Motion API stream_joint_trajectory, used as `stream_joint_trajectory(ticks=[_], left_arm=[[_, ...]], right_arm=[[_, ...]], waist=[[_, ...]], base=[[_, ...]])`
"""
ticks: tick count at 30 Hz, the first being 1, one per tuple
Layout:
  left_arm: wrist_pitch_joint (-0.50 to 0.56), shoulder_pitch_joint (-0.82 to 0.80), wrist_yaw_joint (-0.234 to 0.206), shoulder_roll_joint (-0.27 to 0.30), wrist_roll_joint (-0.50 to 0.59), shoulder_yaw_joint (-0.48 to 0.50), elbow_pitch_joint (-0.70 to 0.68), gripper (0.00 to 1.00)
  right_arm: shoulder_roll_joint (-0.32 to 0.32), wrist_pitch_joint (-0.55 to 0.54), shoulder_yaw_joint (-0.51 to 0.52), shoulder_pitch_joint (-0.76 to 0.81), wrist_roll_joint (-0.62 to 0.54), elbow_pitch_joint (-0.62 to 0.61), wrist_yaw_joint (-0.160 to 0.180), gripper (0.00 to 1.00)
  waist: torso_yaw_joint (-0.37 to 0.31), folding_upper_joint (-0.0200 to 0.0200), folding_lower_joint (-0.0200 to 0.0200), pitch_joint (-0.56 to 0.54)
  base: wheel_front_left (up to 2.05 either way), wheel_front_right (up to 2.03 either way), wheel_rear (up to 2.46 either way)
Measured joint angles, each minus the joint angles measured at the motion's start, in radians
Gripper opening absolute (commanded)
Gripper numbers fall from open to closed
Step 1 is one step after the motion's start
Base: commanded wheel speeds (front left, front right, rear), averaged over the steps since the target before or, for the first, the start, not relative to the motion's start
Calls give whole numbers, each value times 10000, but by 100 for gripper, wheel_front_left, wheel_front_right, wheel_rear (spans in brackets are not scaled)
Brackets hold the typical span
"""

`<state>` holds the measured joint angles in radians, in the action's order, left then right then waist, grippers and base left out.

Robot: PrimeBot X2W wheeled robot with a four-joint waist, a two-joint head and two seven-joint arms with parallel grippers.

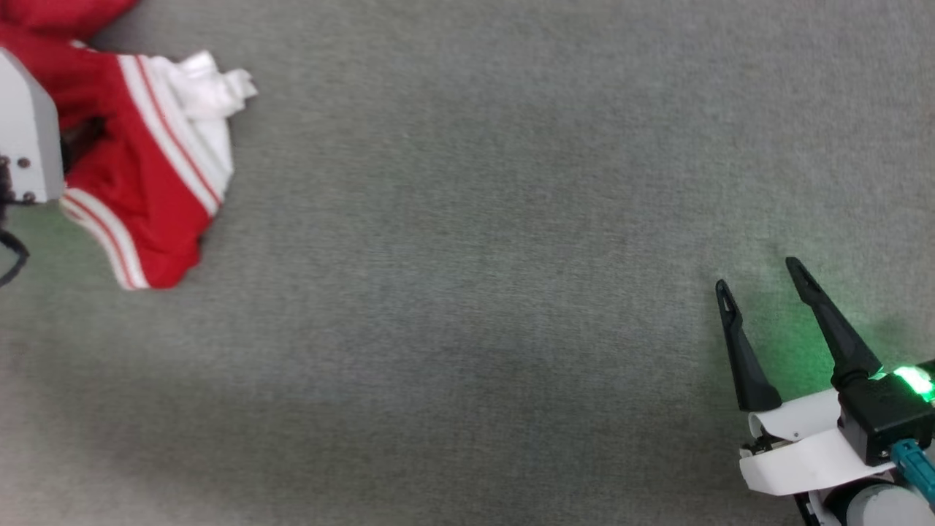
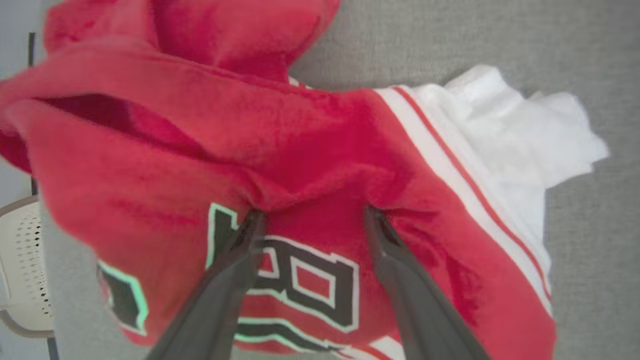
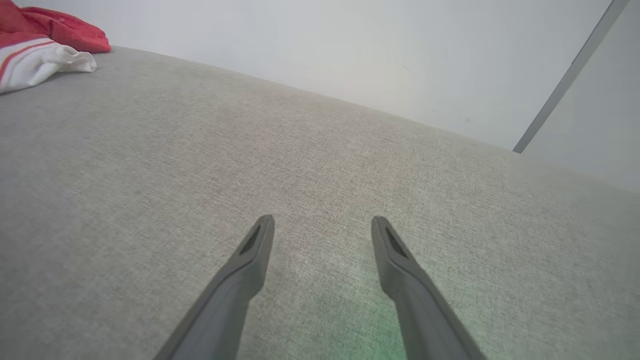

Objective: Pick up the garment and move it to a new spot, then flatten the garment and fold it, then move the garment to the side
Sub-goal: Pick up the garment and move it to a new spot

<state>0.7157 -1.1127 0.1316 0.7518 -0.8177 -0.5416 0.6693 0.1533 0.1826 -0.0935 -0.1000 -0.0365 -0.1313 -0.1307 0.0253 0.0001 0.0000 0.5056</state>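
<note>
my left gripper (image 2: 315, 215) is spread wide, its fingertips hovering above the crumpled garment (image 1: 146, 183), which lies bunched by the far edge of the grey fabric surface (image 1: 467, 329). my right gripper (image 1: 758, 277) hangs released over bare fabric, well apart from it.

The garment (image 1: 153, 197) lies on the worktop (image 1: 467, 292) at the far left, with the left end effector (image 2: 315, 214) right over it, fingertips still above the cloth. The right end effector (image 1: 757, 273) is over at the near right — well apart from it.
</note>
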Motion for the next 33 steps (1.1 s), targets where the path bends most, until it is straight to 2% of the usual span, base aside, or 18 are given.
stream_joint_trajectory(ticks=[7,11,12,13,14,18,26,33], left_arm=[[1254,-392,-19,-6,-596,-255,982,100],[1708,-737,-267,-151,-721,-205,1432,100],[1720,-790,-345,-186,-742,-169,1540,83],[1733,-836,-395,-236,-821,-128,1634,15],[1689,-890,-472,-267,-821,-105,1703,0],[1022,-949,-612,-391,-725,-73,1881,0],[-681,-995,-336,-669,-374,-186,1824,0],[-1160,-1386,-174,-777,15,-556,1592,0]], right_arm=[[-17,-176,58,-98,4,-278,0,100],[-54,-261,61,-127,12,-355,0,100],[-81,-286,56,-146,10,-368,0,100],[-100,-295,56,-173,10,-370,0,100],[-107,-295,65,-190,10,-364,0,100],[-136,-272,107,-193,13,-278,0,100],[-347,-13,109,-203,75,259,0,100],[-506,169,58,-167,180,803,0,100]], waist=[[-446,0,0,589],[-587,0,0,785],[-613,0,0,812],[-634,0,0,827],[-642,0,0,821],[-619,0,0,669],[-460,0,0,-14],[-195,0,0,-974]], base=[[0,0,0],[0,0,0],[0,0,0],[0,0,0],[0,0,0],[0,0,0],[0,0,0],[0,0,0]])
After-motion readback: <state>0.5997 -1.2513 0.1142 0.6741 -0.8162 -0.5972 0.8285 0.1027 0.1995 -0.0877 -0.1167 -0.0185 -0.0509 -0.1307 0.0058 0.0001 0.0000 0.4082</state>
